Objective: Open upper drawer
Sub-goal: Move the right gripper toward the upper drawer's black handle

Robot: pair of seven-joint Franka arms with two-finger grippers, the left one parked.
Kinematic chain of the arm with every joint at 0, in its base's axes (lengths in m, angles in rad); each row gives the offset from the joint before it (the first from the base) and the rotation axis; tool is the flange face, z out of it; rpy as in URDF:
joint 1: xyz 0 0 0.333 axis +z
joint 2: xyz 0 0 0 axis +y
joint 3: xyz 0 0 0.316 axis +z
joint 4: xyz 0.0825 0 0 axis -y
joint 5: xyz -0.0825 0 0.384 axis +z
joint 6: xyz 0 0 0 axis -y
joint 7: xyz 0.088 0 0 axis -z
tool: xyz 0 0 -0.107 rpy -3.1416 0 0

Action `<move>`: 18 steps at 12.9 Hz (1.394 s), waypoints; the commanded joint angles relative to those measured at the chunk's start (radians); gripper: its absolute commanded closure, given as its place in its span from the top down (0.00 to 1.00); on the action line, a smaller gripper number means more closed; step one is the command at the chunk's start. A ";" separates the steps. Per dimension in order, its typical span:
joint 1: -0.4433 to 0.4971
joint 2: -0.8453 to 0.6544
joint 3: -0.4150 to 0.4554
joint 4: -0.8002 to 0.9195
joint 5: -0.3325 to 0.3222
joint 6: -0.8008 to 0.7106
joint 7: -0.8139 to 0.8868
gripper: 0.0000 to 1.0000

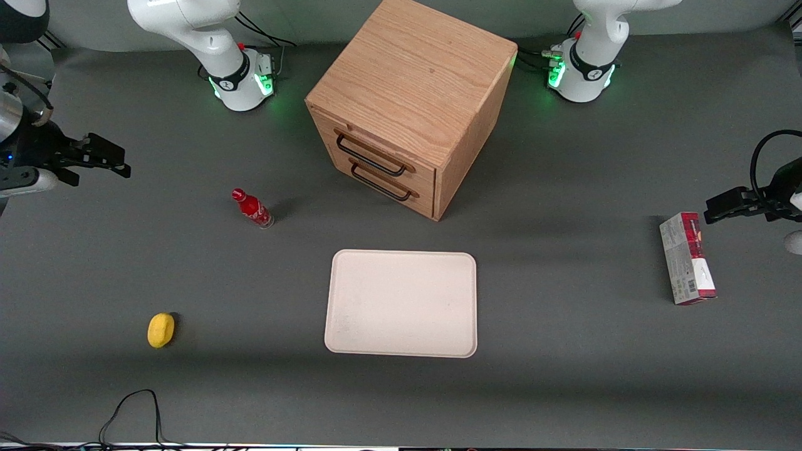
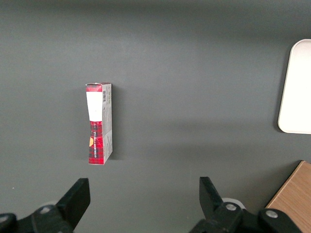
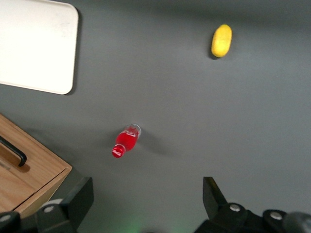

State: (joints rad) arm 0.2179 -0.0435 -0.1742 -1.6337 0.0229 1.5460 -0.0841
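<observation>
Two oak drawers, and the upper drawer with its long black bar handle sits well away from the black two-finger gripper, jaws wide open, hovering at the working arm's end of the grey surface.

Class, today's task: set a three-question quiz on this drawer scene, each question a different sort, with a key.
1. True or false: the upper drawer of the oak cabinet is shut.
2. Which thing stands nearest the cabinet? A) red bottle B) yellow lemon-like object C) red and grey carton
3. Fill in: the right arm's black two-finger gripper hangs open at the working arm's end of the table, touching ____.

Key: 1 true; 2 A; 3 nothing. The beige tray lies nearer the front camera than the cabinet.
</observation>
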 commanded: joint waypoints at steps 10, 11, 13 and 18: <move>0.277 0.209 -0.001 0.107 0.135 0.043 -0.187 1.00; 0.308 0.243 -0.002 0.121 0.135 0.052 -0.221 1.00; 0.369 0.278 -0.001 0.124 0.132 0.103 -0.230 1.00; 0.439 0.343 -0.001 0.118 0.236 0.103 -0.291 1.00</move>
State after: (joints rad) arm 0.6472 0.2697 -0.1616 -1.5444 0.1899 1.6648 -0.3080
